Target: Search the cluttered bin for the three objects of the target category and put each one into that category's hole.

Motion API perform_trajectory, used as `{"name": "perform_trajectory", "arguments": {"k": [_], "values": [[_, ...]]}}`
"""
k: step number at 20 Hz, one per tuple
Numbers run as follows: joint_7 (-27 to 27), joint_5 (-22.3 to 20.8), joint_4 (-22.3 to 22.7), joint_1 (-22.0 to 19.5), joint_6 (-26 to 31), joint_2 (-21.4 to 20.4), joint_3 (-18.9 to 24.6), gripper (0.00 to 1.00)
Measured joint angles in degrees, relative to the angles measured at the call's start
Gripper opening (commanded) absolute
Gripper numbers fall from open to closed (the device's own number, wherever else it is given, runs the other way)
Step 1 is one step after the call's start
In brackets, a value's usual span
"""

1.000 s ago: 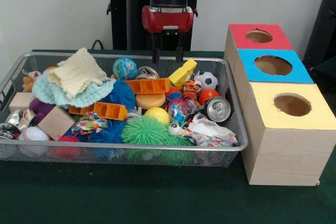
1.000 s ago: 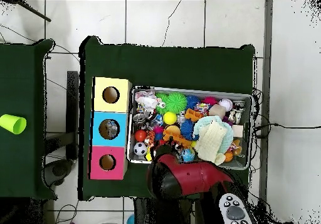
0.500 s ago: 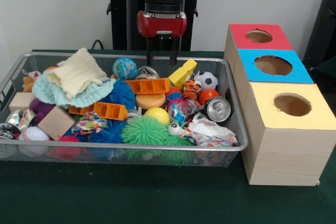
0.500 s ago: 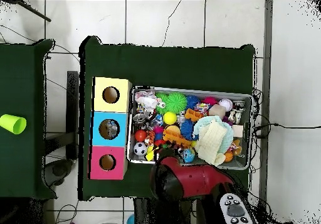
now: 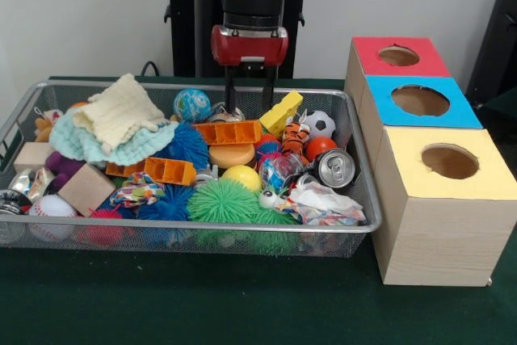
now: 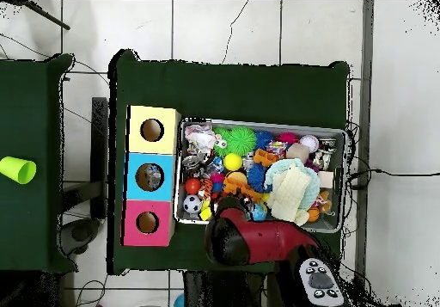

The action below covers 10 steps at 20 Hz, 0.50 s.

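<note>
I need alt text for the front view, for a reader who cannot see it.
A red and black robot arm holds its open hand just above the far side of a wire bin packed with toys, balls, a cloth and a drink can. Beside the bin stand three boxes with round holes: red, blue and yellow.

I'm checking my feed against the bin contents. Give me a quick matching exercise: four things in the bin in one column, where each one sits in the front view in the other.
Things:
1. soda can
2. cream knitted cloth
3. green spiky ball
4. soccer ball

Places:
A. far right corner
B. left side, on top of the pile
C. near wall, middle
D. right side, beside the crumpled wrapper

Pairs: 1-D, 2-B, 3-C, 4-A
</note>
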Motion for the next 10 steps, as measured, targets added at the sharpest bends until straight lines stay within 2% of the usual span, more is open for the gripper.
{"name": "perform_trajectory", "arguments": {"k": [10], "values": [[0.0, 3.85, -4.44, 1.76, 0.01, 1.13, -0.12, 1.0]]}}
